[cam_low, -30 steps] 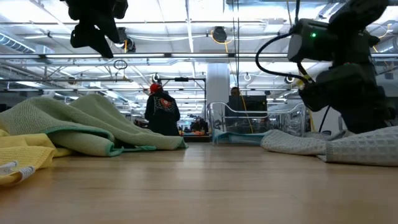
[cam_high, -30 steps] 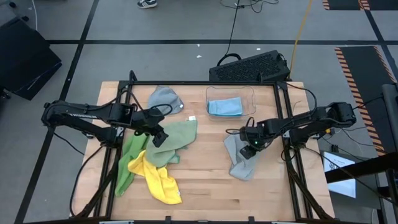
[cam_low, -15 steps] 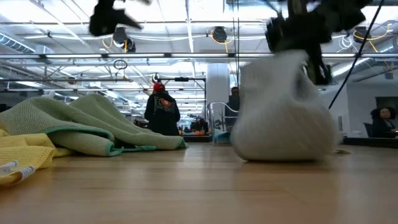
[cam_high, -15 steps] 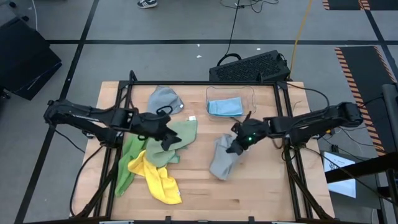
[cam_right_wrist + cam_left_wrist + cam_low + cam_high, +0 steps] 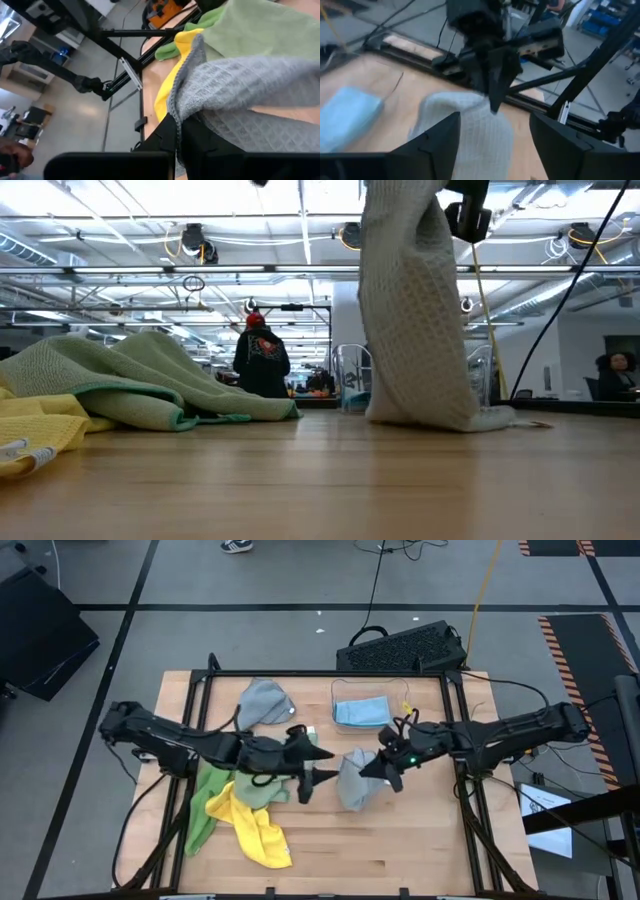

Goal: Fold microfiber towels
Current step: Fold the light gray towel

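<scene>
A grey waffle-weave towel (image 5: 412, 320) hangs from my right gripper (image 5: 375, 771), which is shut on it over the table's middle. My left gripper (image 5: 328, 766) stands open just left of that towel, fingers pointing at it and not touching it. A sage green towel (image 5: 283, 762), a bright green towel (image 5: 204, 808) and a yellow towel (image 5: 256, 827) lie heaped at the left. Another grey towel (image 5: 265, 700) lies at the far edge. A light blue towel (image 5: 361, 712) lies inside the clear bin (image 5: 404, 698). My right gripper pinches the grey towel's hemmed edge (image 5: 173, 111) between its two fingers. The fingers come from the table's right, slanting a little downward. The towel hangs slack below them, bunched into a column, and its lower end (image 5: 435, 418) rests on the table.
The clear bin stands at the far edge behind the hanging towel. The heap of green and yellow towels fills the left half. A black crate-like object (image 5: 400, 648) sits on the floor beyond the far edge. Bare wood (image 5: 420, 850) lies toward the near right.
My right gripper has risen and gone toward the table's middle, tipping up from pointing down; the grey towel, which lay spread at the right, has been drawn up into a hanging column. My left gripper has swung from over the sage green towel toward the hanging towel.
</scene>
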Controlling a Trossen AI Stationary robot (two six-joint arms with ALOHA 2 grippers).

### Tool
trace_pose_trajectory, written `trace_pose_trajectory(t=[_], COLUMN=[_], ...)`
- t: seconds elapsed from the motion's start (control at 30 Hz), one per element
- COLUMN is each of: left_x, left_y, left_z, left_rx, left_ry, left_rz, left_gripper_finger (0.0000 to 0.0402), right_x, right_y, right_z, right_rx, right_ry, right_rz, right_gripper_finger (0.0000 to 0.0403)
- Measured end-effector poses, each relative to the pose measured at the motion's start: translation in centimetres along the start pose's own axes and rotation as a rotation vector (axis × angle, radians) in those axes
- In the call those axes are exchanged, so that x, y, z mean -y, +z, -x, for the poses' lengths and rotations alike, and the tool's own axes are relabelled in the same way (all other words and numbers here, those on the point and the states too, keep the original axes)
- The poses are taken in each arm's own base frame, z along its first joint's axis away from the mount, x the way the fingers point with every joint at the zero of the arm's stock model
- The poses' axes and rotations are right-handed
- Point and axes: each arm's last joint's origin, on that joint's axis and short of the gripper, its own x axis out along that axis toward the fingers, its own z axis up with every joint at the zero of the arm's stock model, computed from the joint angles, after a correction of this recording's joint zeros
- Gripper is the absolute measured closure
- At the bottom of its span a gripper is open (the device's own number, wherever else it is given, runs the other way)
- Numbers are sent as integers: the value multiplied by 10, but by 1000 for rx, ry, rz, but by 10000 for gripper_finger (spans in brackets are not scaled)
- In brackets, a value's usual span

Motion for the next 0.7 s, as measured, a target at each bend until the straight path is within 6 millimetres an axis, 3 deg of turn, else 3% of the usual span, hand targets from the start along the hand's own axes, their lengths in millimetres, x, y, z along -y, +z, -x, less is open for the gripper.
trace_pose_trajectory(t=[0.3,0.7], left_x=[0,-8], left_y=[-7,-11], left_z=[-38,-44], left_rx=[-61,-81], left_ry=[-20,38], left_rz=[-5,30], left_gripper_finger=[116,185], right_x=[-4,-4], right_y=[-2,-2], right_z=[0,0], right_rx=[-3,3], right_ry=[17,25], right_rz=[48,91], right_gripper_finger=[396,389])
